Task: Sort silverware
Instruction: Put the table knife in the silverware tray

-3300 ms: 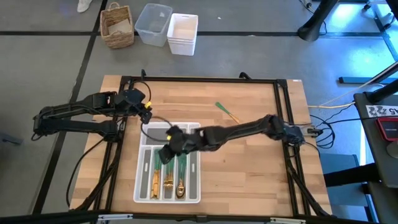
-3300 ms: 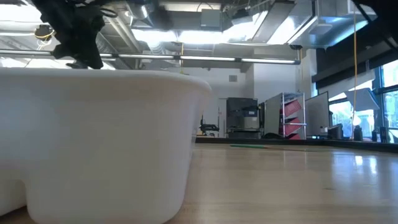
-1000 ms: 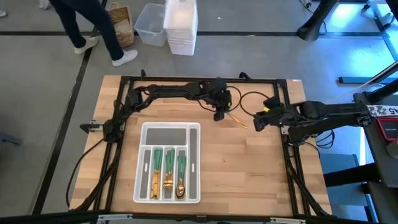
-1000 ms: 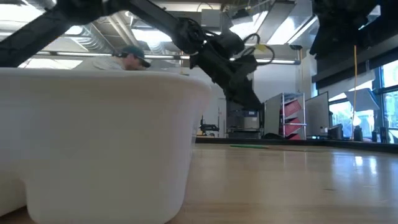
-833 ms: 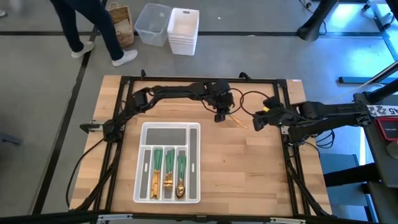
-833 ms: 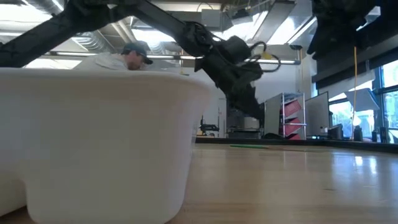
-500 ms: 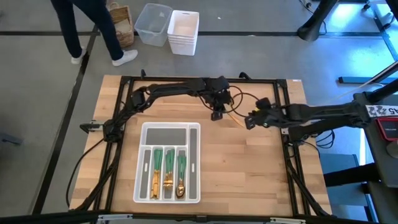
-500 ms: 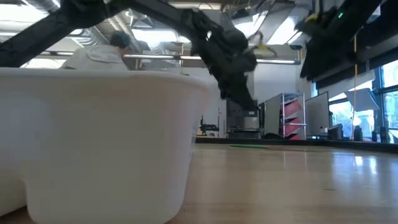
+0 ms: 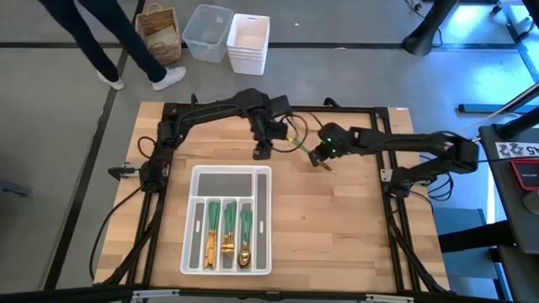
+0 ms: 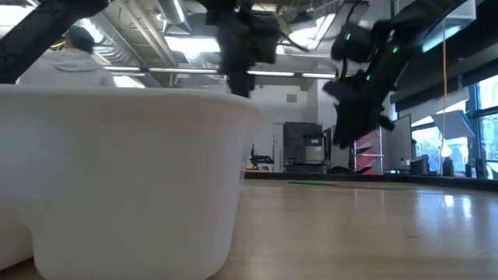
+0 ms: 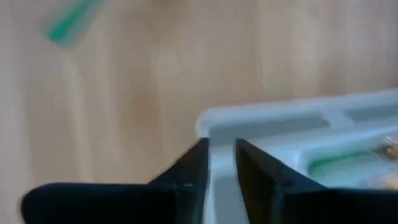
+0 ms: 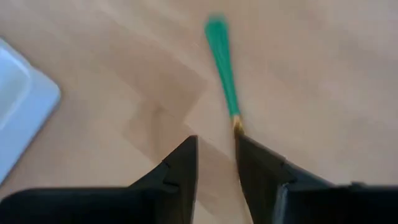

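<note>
A loose piece of silverware [image 12: 221, 68] with a green handle and a gold neck lies flat on the table right of the tray's far end; its handle shows as a green strip [image 10: 311, 183] in the low view. My right gripper [image 12: 216, 146] hovers over its gold end, open by a narrow gap. My left gripper [image 9: 263, 151] hangs above the far edge of the white organizer tray [image 9: 226, 183], open by a narrow gap and holding nothing. In the left wrist view the tray's corner [image 11: 249, 118] shows past its fingers. Several sorted pieces [image 9: 227, 231] lie in the tray's slots.
A black frame [image 9: 269, 108] runs round the table. On the floor beyond the far edge stand a wicker basket [image 9: 158, 34] and white bins [image 9: 244, 44], and a person's legs [image 9: 109, 42] pass there. The tray's white wall [image 10: 117, 171] fills the low view's left.
My left gripper has moved from over the loose piece toward the table's left, to the tray's far edge, holding nothing. My right gripper has swung from over the tray to the loose piece, which has stayed where it was. The person has walked leftward.
</note>
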Controlling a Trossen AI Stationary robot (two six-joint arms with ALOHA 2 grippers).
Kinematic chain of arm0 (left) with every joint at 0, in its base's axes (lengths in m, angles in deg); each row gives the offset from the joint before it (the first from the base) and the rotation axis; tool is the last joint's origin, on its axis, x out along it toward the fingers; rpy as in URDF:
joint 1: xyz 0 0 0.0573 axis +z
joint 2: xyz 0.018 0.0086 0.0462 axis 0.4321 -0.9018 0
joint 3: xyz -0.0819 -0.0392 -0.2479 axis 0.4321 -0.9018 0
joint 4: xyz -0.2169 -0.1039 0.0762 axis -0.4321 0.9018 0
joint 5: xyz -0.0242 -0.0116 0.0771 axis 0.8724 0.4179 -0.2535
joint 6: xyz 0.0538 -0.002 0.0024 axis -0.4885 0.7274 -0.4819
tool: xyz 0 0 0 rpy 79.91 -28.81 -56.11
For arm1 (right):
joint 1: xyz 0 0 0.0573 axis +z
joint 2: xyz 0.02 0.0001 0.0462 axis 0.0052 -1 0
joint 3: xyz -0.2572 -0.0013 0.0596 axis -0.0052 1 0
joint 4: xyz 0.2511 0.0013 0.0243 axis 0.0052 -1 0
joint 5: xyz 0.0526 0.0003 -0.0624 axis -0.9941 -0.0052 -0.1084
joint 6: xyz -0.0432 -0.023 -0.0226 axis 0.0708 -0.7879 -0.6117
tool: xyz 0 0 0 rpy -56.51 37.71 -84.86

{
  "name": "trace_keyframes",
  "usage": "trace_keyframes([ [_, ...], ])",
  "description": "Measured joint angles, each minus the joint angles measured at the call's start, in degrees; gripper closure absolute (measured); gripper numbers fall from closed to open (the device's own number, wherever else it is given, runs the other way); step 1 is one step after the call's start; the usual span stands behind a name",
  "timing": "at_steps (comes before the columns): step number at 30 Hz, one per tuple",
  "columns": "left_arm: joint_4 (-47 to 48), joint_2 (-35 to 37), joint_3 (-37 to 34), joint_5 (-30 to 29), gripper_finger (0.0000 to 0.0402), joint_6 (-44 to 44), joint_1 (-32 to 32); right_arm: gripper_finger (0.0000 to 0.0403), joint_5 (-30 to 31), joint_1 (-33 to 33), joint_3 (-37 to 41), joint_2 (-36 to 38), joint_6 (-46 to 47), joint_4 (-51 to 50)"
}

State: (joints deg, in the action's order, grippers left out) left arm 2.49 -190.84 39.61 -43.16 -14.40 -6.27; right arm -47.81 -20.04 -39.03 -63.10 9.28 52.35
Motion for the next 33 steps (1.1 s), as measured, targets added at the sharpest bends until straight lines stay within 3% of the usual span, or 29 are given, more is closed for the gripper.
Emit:
trace_keyframes([
  [6,8.56,2.91,0.0,0.25,0.0334,-0.52,0.8,0.0292,-5.23,-4.05,0.0,-8.03,-2.94,0.87],
  [17,8.78,7.64,-0.02,-0.17,0.0334,-0.09,2.11,0.0292,-4.84,-5.08,-0.04,-15.12,-9.84,10.96],
  [33,9.28,8.68,0.0,-0.25,0.0334,0.18,2.21,0.0297,-3.7,-4.97,-0.28,-21.26,-10.95,11.29],
])
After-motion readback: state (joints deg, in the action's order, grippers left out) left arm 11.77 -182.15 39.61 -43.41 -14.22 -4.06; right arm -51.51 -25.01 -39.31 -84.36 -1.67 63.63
